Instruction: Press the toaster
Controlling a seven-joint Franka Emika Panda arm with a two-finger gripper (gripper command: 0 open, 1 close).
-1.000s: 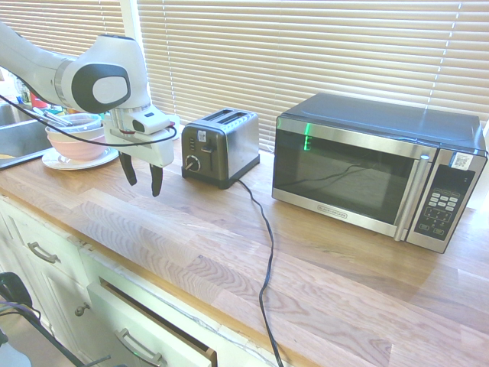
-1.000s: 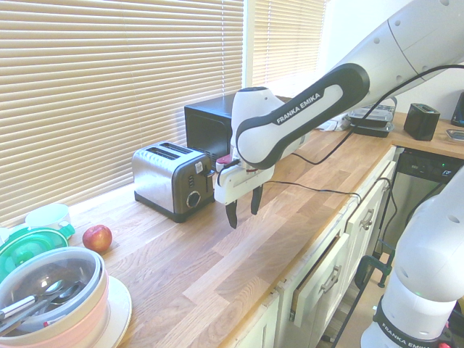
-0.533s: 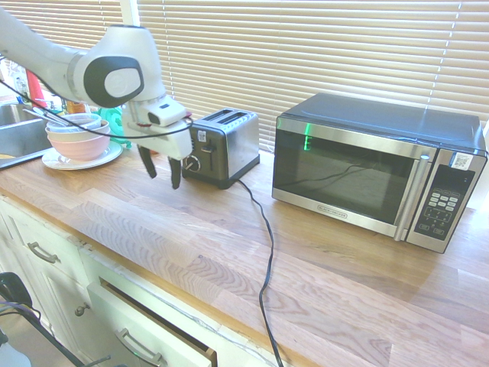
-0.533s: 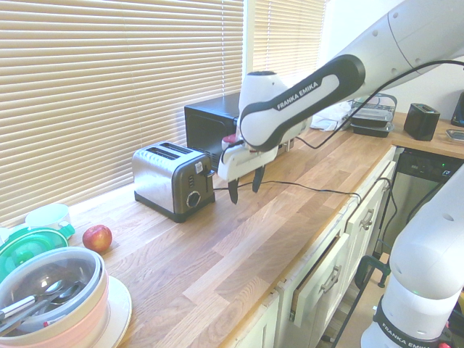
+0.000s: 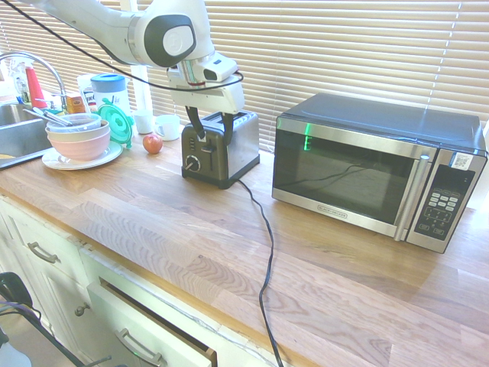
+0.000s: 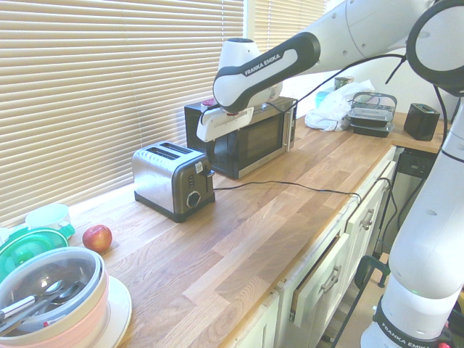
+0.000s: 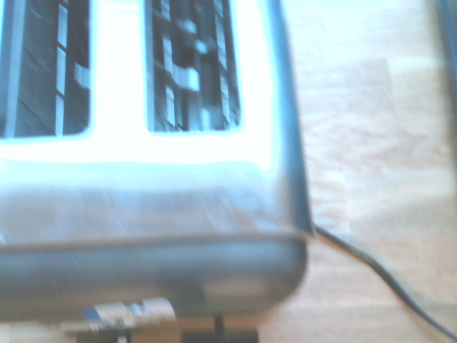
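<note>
The toaster (image 5: 223, 147) is a small steel box with black ends and two slots on top, standing near the blinds on the wooden counter (image 5: 153, 222); its dial and lever face the counter's front. The second exterior view shows the toaster (image 6: 168, 177) left of the microwave. My gripper (image 5: 200, 128) hangs open just above the toaster's front end, fingers pointing down, holding nothing. The wrist view looks straight down on the toaster (image 7: 143, 200), with both slots and a lever knob (image 7: 132, 311) below them.
A large steel-and-black microwave (image 5: 374, 168) stands right of the toaster. The toaster's black cord (image 5: 264, 252) runs over the counter's front edge. Left of it lie an apple (image 5: 153, 143), a green lid (image 5: 120, 122), stacked bowls (image 5: 75, 139) and a sink (image 5: 14, 126). A drawer (image 5: 153, 325) below stands ajar.
The arm has risen and swung from in front of the toaster, low over the counter, to above the toaster's front end. The gripper has stayed open.
</note>
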